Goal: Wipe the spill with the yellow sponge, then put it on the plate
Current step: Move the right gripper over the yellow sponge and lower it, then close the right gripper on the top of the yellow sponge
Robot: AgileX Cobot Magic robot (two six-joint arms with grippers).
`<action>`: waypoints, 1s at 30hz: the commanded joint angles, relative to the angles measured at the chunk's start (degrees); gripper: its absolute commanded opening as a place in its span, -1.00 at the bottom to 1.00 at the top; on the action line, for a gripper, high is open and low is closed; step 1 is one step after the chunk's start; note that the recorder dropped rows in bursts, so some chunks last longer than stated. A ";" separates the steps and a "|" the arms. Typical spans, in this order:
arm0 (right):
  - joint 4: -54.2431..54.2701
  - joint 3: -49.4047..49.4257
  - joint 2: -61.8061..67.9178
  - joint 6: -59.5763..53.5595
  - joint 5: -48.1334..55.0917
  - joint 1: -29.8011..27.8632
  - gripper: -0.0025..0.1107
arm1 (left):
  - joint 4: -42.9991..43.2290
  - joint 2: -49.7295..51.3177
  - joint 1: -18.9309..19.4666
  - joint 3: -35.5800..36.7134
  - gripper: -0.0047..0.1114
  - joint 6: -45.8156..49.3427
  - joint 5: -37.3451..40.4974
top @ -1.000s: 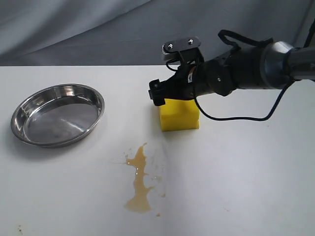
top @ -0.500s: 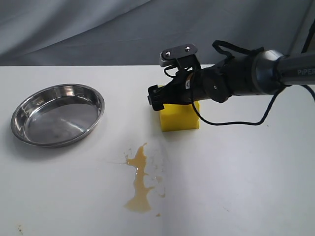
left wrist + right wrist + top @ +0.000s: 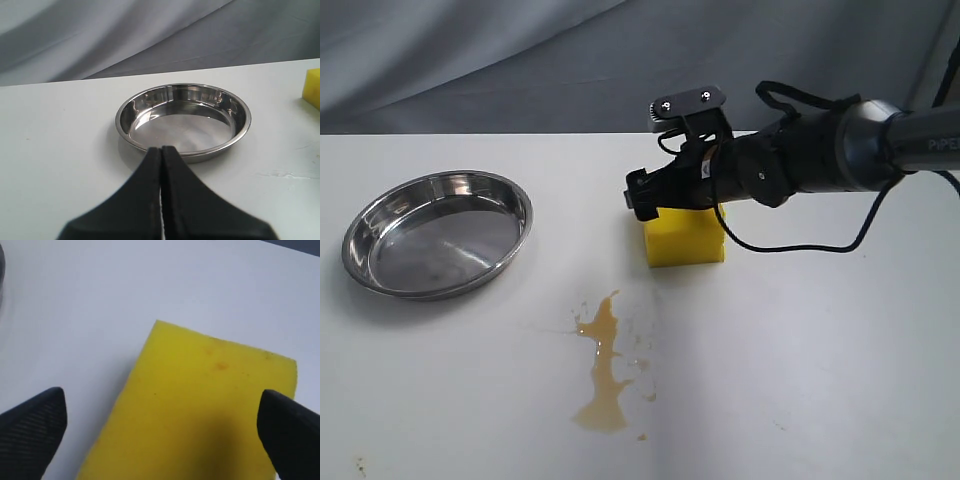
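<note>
The yellow sponge [image 3: 686, 238] sits on the white table behind the tan-brown spill [image 3: 603, 365]. My right gripper [image 3: 650, 195] hovers right over the sponge's top, open wide. In the right wrist view the sponge [image 3: 200, 405] fills the space between the two black fingertips [image 3: 35, 420], one finger off its edge over the table. The shiny steel plate [image 3: 360, 215] lies at the left, holding nothing. My left gripper [image 3: 161, 149] is shut with nothing in it and points at the plate [image 3: 240, 107]; a corner of the sponge [image 3: 312, 89] shows at that view's edge.
A grey cloth backdrop hangs behind the table's far edge. The right arm and its cable [image 3: 810, 245] stretch in from the right above the table. Small brown droplets [image 3: 642, 436] lie near the spill's front end.
The right gripper has shifted slightly left and down over the sponge, then held nearly still. Sponge, spill and plate have not moved.
</note>
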 commanded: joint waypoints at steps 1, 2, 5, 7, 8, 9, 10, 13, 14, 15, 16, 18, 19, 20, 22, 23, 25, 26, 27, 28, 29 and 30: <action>-0.68 -0.41 0.01 0.48 0.74 -1.07 0.67 | -0.44 -0.25 -0.37 0.22 -0.92 -0.07 -0.43; -0.68 -0.41 0.01 0.48 0.20 -1.07 0.66 | -0.44 -0.25 -0.37 0.22 -0.92 -0.07 -0.43; -0.68 -0.41 0.01 0.34 -1.03 -1.07 0.66 | -0.44 -0.25 -0.37 0.22 -0.92 -0.07 -0.43; -0.68 -0.41 0.13 0.18 -1.02 -1.07 0.66 | -0.44 -0.25 -0.37 0.22 -0.92 -0.07 -0.43; -0.68 -0.41 0.43 0.20 -1.02 -1.07 0.66 | -0.44 -0.25 -0.37 0.22 -0.92 -0.07 -0.43; -0.68 -0.41 0.67 0.20 -1.02 -1.07 0.66 | -0.44 -0.25 -0.37 0.22 -0.92 -0.07 -0.43; -0.68 -0.41 1.29 0.12 -1.02 -1.07 0.66 | -0.44 -0.25 -0.37 0.22 -0.92 -0.07 -0.43; -0.84 -0.41 3.48 -0.11 -2.45 -0.83 0.66 | -0.44 -0.25 -0.37 0.22 -0.92 -0.07 -0.43; -0.84 -0.41 3.99 -0.11 -3.53 -0.83 0.66 | -0.44 -0.25 -0.37 0.22 -0.92 -0.07 -0.43; -0.84 -0.41 4.54 0.13 -4.22 -0.83 0.66 | -0.44 -0.25 -0.37 0.22 -0.92 -0.07 -0.43; -0.72 -0.41 4.91 0.11 -4.75 -0.83 0.64 | -0.44 -0.25 -0.37 0.22 -0.92 -0.07 -0.43; -0.59 -0.41 5.45 0.11 -4.07 -0.83 0.60 | -0.44 -0.25 -0.37 0.22 -0.92 -0.07 -0.43; -0.73 -0.41 5.80 0.11 -3.55 -0.83 0.56 | -0.44 -0.25 -0.37 0.22 -0.92 -0.07 -0.43; -0.88 -0.41 6.06 0.11 -3.43 -0.83 0.51 | -0.44 -0.25 -0.37 0.22 -0.92 -0.07 -0.43; -1.56 -0.41 6.69 0.11 -2.87 -0.83 0.38 | -0.44 -0.25 -0.37 0.22 -0.92 -0.07 -0.43; -1.82 -0.41 7.15 0.11 -2.47 -0.83 0.31 | -0.44 -0.25 -0.37 0.22 -0.92 -0.07 -0.43; -2.15 -0.41 7.86 0.11 -1.85 -0.79 0.19 | -0.44 -0.25 -0.37 0.22 -0.92 -0.07 -0.43; -2.28 -0.41 8.37 0.11 -1.27 -0.69 0.12 | -0.44 -0.25 -0.37 0.22 -0.92 -0.07 -0.43; -2.75 -0.41 8.73 0.11 -0.28 -0.69 0.07 | -0.44 -0.25 -0.37 0.22 -0.92 -0.07 -0.43; -3.41 -0.41 9.02 0.11 0.70 -0.69 0.02 | -0.44 -0.25 -0.37 0.22 -0.92 -0.07 -0.43; -3.83 -0.41 9.37 0.11 1.73 -0.69 -0.03 | -0.44 -0.25 -0.37 0.22 -0.92 -0.07 -0.43; -3.83 -0.41 9.51 0.11 2.71 -0.69 -0.08 | -0.44 -0.25 -0.37 0.22 -0.92 -0.07 -0.43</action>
